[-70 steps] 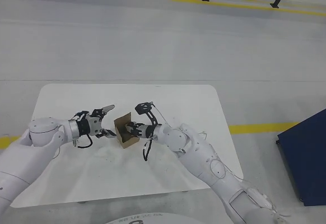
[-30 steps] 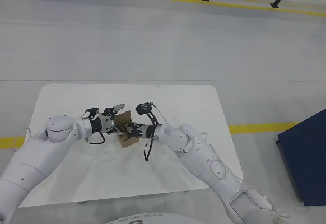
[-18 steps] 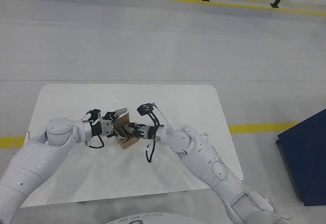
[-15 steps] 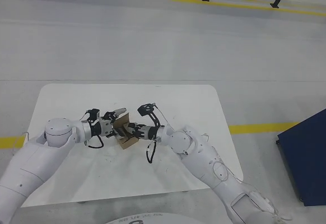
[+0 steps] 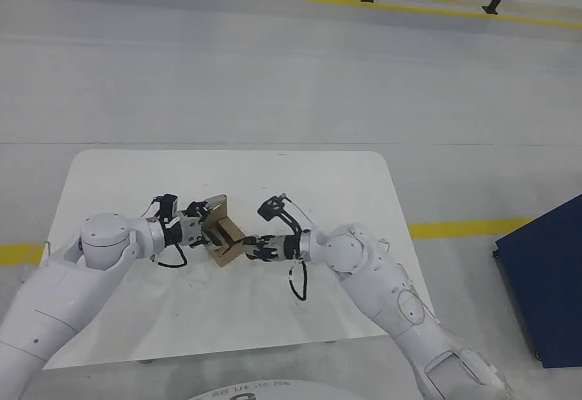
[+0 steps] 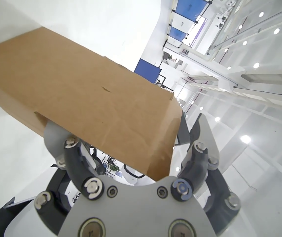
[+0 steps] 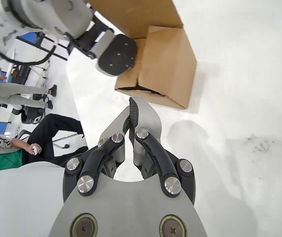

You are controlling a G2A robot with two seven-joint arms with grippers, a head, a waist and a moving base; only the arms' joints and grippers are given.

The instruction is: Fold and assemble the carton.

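A small brown carton [image 5: 226, 238] lies on the white table [image 5: 301, 180], partly folded, with one large flap raised. In the left wrist view that carton [image 6: 86, 92] fills the space between my left gripper's fingers [image 6: 202, 136]. The left gripper [image 5: 205, 220] is open and straddles the flap, with one finger tucked under it. In the right wrist view the carton [image 7: 168, 65] shows a split end seam, and a left finger pad [image 7: 116, 55] rests against its side. My right gripper [image 7: 130, 110] is shut and empty, just short of that end, also seen as the right gripper [image 5: 258, 246] from above.
The table edges lie well away from the carton on all sides. A blue panel [image 5: 571, 270] stands on the floor off the table's right side. A yellow line [image 5: 461, 229] runs across the floor.
My left gripper has closed in from the left until its fingers straddle the carton's flap. My right gripper has come off the carton and drawn back a little to the right.
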